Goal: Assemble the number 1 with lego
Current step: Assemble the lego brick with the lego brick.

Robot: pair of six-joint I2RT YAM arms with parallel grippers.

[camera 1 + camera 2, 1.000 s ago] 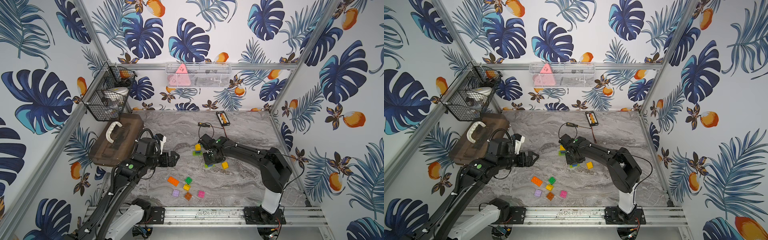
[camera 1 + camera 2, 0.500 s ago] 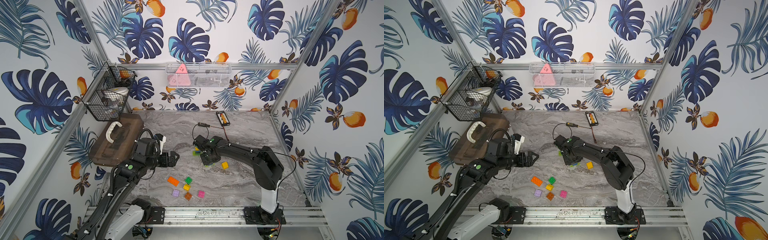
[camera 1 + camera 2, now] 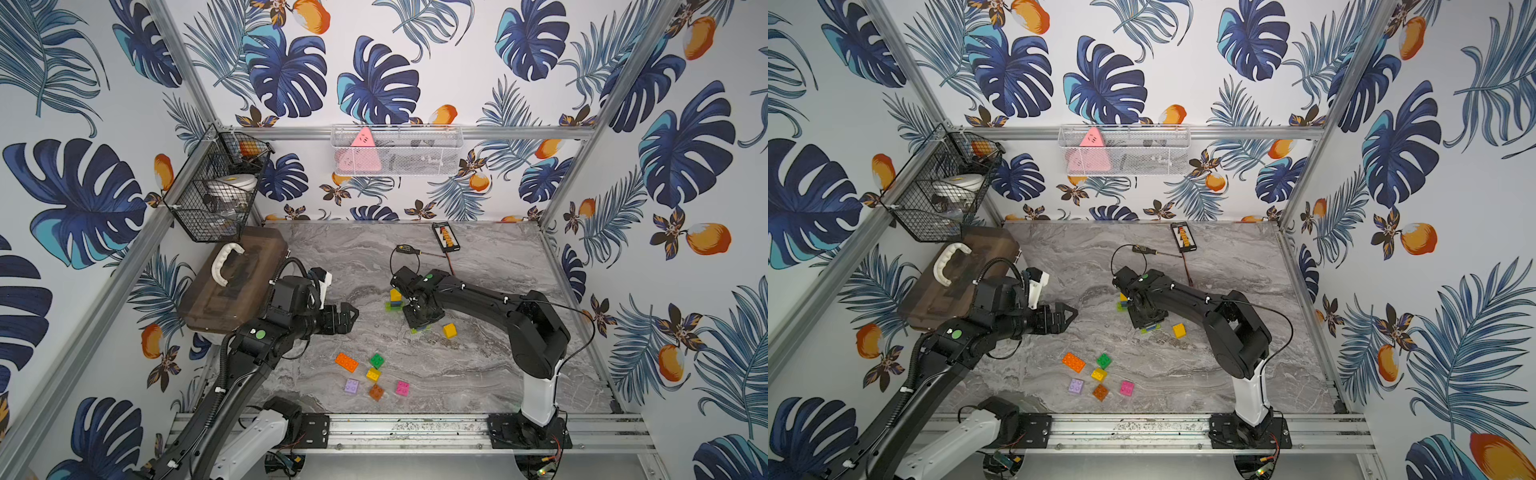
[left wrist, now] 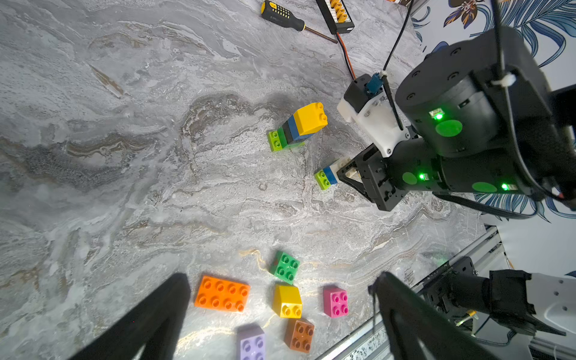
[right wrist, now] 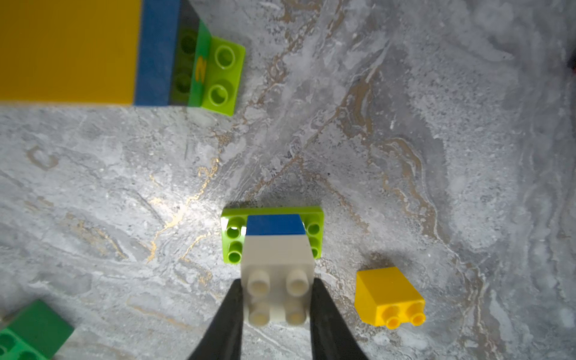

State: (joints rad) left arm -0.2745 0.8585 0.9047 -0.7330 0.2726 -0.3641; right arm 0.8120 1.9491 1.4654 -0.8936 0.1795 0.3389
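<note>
lego stack of 3 studded plastic bricks [image 4: 329, 175] sits in the grip of the right gripper [image 5: 276, 299], its black jaws closed against 2 sides of the white 2x2 plastic brick [image 5: 277, 258] on top. beneath that come a blue 2x2 brick [image 5: 276, 225] and a lime-green 2x4 base brick [image 5: 233, 232]; whether the base touches the grey marble-patterned tabletop [image 3: 478, 374] cannot be told. just beside the stack, not touching it, lies a loose yellow 2x2 brick [image 5: 386, 293]. near the gripper's other side a taller lego stack [image 3: 395, 298] stands free: yellow on top, then blue, black and green layers over a lime-green base. across the middle of the table, well apart from both stacks, the left gripper [image 3: 352, 321] hangs above the surface with jaws spread wide and nothing between them. toward the front aluminium rail [image 3: 415, 430] 6 single bricks lie close together: an orange 2x4 brick [image 4: 223, 294], a green 2x2 brick [image 4: 286, 267], a small yellow brick [image 4: 287, 300], a pink brick [image 4: 335, 301], a lilac brick [image 4: 252, 344] and a brown-orange brick [image 4: 300, 335]. at the back of the table lie a black-and-yellow-handled screwdriver [image 3: 405, 249] and a black charger board with orange connectors [image 3: 446, 237]. a brown plastic case with a white handle [image 3: 237, 282] sits at the left edge, under a black wire basket [image 3: 216, 187] on the wall frame.
</note>
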